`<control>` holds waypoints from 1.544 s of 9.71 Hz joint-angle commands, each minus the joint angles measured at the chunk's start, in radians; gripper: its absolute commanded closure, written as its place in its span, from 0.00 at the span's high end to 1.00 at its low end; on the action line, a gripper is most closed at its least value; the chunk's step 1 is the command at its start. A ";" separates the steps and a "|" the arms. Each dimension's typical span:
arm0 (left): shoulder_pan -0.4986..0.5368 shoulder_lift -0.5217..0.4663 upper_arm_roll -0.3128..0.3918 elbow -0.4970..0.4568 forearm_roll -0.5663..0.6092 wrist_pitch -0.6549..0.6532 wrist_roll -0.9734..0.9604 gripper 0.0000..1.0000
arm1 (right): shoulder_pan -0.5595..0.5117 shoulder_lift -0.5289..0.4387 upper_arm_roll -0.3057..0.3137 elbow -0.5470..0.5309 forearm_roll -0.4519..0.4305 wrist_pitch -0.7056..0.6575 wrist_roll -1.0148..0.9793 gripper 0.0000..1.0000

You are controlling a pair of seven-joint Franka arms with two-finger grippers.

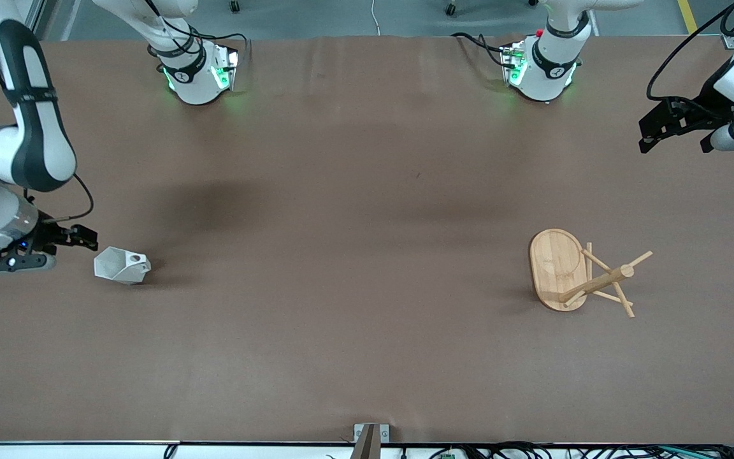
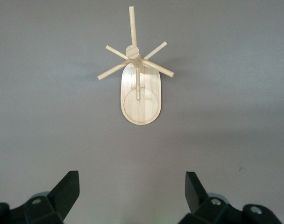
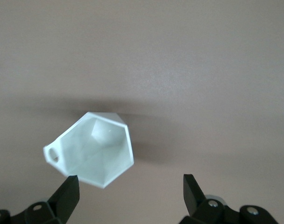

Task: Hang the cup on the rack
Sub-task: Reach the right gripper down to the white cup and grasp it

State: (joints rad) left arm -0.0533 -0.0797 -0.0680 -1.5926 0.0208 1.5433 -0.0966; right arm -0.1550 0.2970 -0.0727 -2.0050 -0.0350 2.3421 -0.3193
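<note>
Fingers beside white faceted cup

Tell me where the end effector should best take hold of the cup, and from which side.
Probably the rim. The cup stands upright, its hexagonal mouth open upward, and the right end effector is open beside it. One finger could go inside the mouth and one outside the wall. The handle looks too small, and its hole is needed for the rack's peg.
</note>
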 commanded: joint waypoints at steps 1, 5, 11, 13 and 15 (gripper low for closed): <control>0.004 0.017 -0.001 -0.012 -0.015 -0.014 0.014 1.00 | -0.012 0.048 0.017 0.009 0.013 0.051 -0.021 0.98; 0.001 0.021 -0.001 -0.015 -0.016 -0.014 0.012 1.00 | -0.018 0.122 0.034 0.009 0.013 0.106 -0.021 0.88; -0.002 0.024 -0.003 -0.020 -0.015 -0.014 0.014 1.00 | -0.026 0.142 0.051 0.026 0.015 0.094 -0.040 0.00; -0.004 0.024 -0.006 -0.020 -0.015 -0.014 0.012 1.00 | -0.028 0.128 0.057 0.032 0.015 0.080 -0.037 0.00; -0.004 0.024 -0.009 -0.018 -0.015 -0.015 0.012 1.00 | -0.021 0.084 0.057 0.107 0.096 -0.097 -0.038 0.00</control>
State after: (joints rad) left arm -0.0565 -0.0697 -0.0740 -1.5974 0.0208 1.5423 -0.0961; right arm -0.1588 0.4252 -0.0353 -1.9412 -0.0025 2.3517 -0.3395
